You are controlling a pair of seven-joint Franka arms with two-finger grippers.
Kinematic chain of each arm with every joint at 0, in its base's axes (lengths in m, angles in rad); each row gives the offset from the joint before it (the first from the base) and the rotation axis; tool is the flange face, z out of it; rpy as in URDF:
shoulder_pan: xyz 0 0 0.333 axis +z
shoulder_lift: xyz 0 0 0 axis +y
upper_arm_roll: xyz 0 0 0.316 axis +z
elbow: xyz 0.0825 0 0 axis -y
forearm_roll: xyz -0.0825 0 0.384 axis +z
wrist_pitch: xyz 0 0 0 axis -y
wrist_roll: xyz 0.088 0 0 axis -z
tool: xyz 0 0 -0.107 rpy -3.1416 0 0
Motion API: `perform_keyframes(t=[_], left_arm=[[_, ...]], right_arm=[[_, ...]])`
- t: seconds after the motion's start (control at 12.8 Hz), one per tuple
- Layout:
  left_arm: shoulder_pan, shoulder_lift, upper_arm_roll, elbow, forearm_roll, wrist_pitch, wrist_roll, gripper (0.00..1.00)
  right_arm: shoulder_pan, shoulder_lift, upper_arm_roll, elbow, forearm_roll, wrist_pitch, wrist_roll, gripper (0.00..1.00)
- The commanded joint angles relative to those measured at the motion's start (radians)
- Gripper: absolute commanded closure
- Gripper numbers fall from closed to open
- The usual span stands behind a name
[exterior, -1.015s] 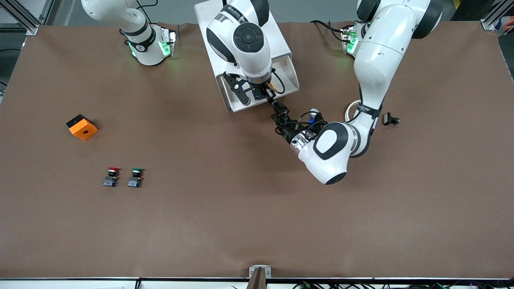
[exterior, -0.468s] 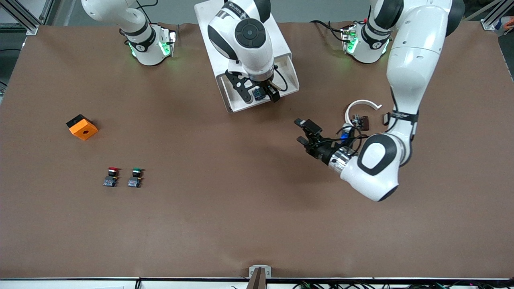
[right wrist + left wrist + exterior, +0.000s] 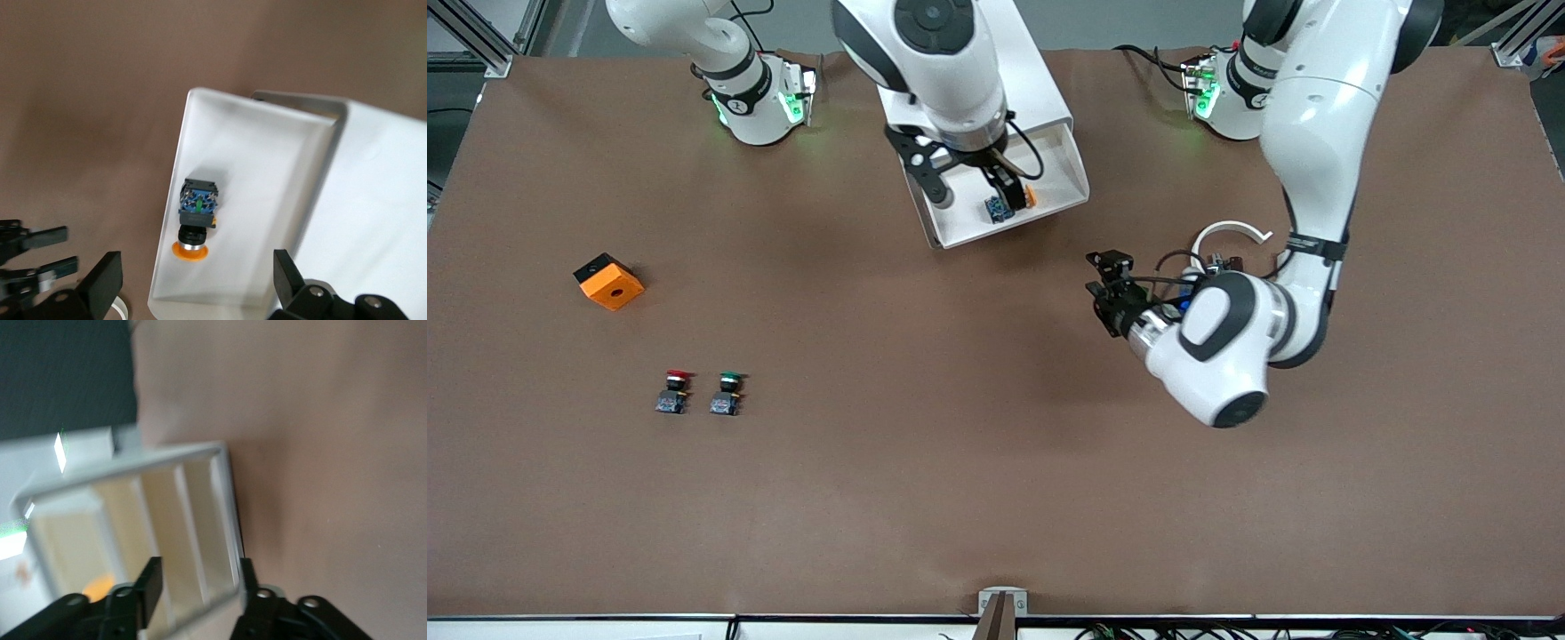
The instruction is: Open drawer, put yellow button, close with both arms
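Yellow button (image 3: 195, 217) lies in the open drawer (image 3: 1049, 191); closing comes next.
Your right gripper (image 3: 967, 182), wide, empty, is over it; left gripper (image 3: 1104, 289) hovers w/ parted fingers; both must push the front.

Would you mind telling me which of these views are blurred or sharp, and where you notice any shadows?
Front view: sharp and evenly lit, with soft arm shadows on the table. Left wrist view: smeared, the cabinet and its edges soft. Right wrist view: mildly soft, yet the yellow button in the drawer reads clearly.

High front overview (both wrists: shared drawer (image 3: 233, 200))
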Motion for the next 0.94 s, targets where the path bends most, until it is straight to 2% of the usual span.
perform_keyframes(t=[0.0, 0.16, 0.39, 0.62, 0.86], left_arm=[[-0.057, -0.048, 0.005, -0.014, 0.138, 0.058, 0.136, 0.83], [-0.109, -0.071, 0.005, -0.019, 0.23, 0.191, 0.164, 1.0], [-0.161, -0.086, -0.007, -0.026, 0.345, 0.299, 0.229, 1.0], [-0.188, -0.135, -0.041, -0.048, 0.431, 0.371, 0.332, 1.0], [-0.191, -0.2, -0.126, -0.113, 0.522, 0.434, 0.409, 1.0]], right_arm=[[-0.079, -0.071, 0.006, 0.035, 0.021, -0.118, -0.156, 0.0], [-0.145, -0.12, 0.004, 0.031, 0.008, -0.221, -0.34, 0.0], [-0.278, -0.203, 0.004, -0.004, -0.001, -0.283, -0.636, 0.0], [-0.385, -0.296, 0.004, -0.093, -0.102, -0.283, -0.94, 0.0], [-0.52, -0.341, 0.004, -0.144, -0.13, -0.281, -1.216, 0.0]])
